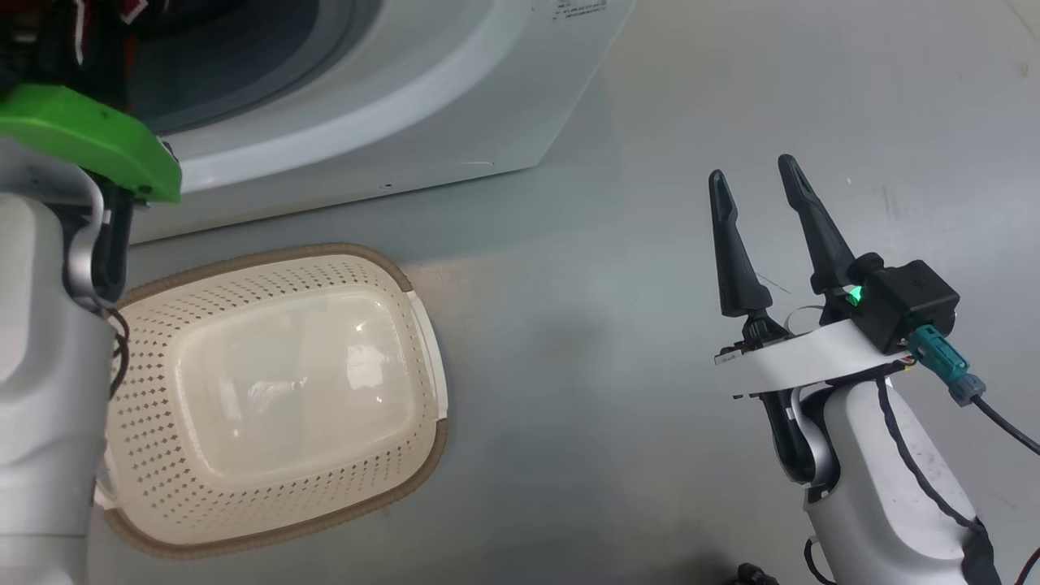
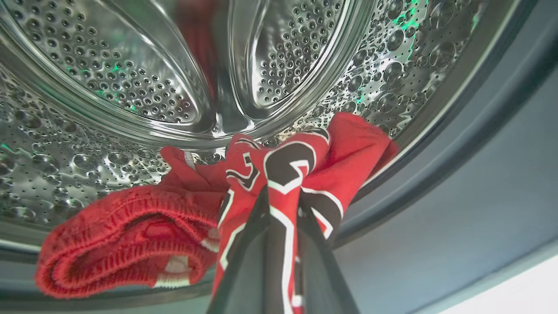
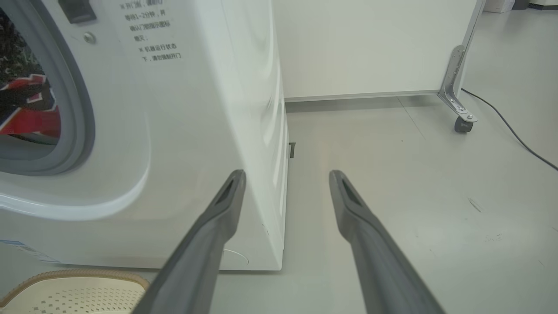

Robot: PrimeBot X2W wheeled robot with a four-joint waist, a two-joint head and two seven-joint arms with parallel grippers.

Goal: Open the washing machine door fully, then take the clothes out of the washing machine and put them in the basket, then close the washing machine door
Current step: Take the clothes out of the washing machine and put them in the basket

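My left gripper (image 2: pixel 283 196) reaches into the steel drum (image 2: pixel 130 87) of the washing machine (image 1: pixel 422 106) and is shut on the red jersey (image 2: pixel 296 161), its black white-outlined lettering bunched around the fingers. A second red garment (image 2: pixel 126 235) lies rolled at the drum's lip beside it. In the head view the left arm's green cuff (image 1: pixel 89 138) stands at the machine's opening. The cream basket (image 1: pixel 276 398) sits on the floor before the machine, with nothing in it. My right gripper (image 1: pixel 756 183) hangs open over bare floor to the right. The door is out of view.
The grey gasket (image 3: pixel 76 109) rings the opening. A white cabinet on casters (image 3: pixel 462 124) stands beyond the machine's right side, with a black cable (image 3: pixel 510 131) trailing on the floor. Bare grey floor (image 1: pixel 617 406) spreads between the basket and my right arm.
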